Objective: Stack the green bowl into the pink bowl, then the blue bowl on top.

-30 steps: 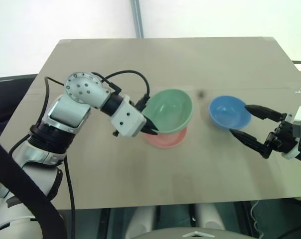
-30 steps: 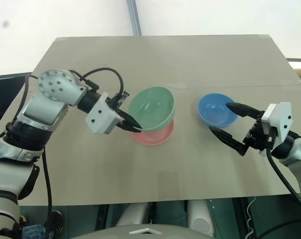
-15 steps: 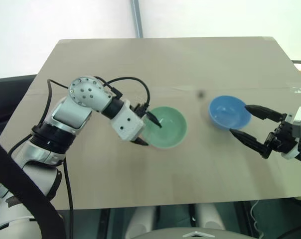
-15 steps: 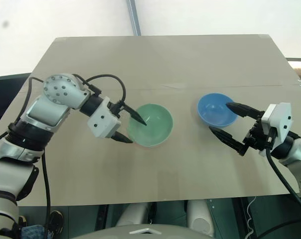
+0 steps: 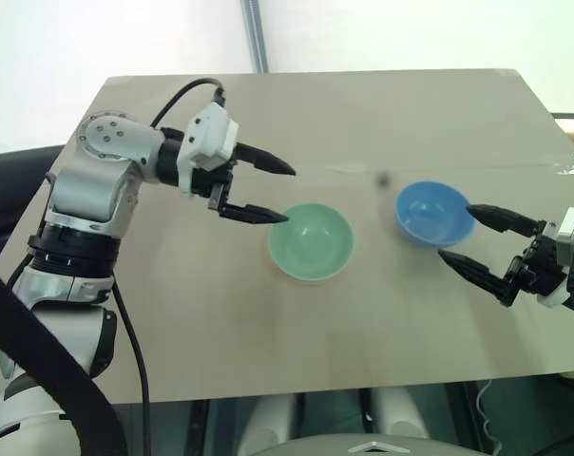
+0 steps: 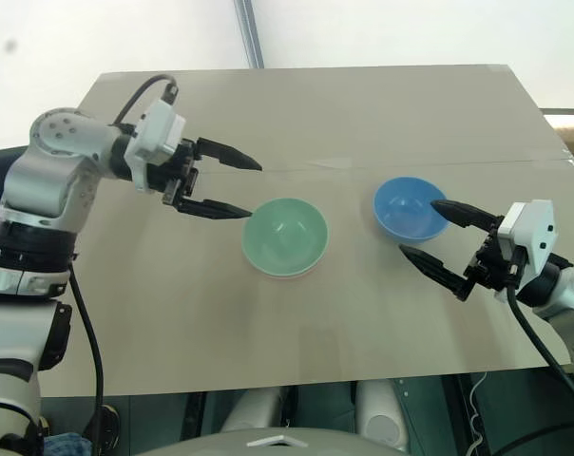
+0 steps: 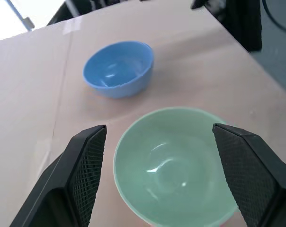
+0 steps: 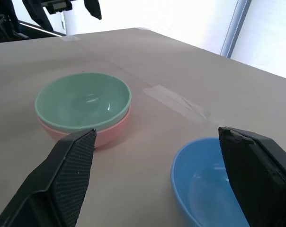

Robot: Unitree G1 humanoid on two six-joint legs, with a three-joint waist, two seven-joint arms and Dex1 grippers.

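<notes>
Green bowl (image 5: 311,242): seated upright inside the pink bowl (image 8: 102,134), of which a thin rim and lower wall are seen beneath it. The first stacking step is judged done.

Blue bowl (image 5: 433,212): upright on the table (image 5: 363,123), well apart from the stack, on the robot's right. It is not yet stacked; this is judged to be the step left.

Left gripper (image 5: 273,192): raised beside the stack, on its left. Fingers are spread wide with nothing between them; the green bowl is seen through the gap in the left wrist view. This pose is judged to fit a bowl that has been let go.

Right gripper (image 5: 472,237): held raised, just beside the blue bowl. Fingers are spread wide, nothing held, the upper fingertip over the bowl's near rim and the lower below it. The pose is judged a readiness to pinch that rim; contact cannot be told.

Table: plain tan surface, a taped seam across it.
</notes>
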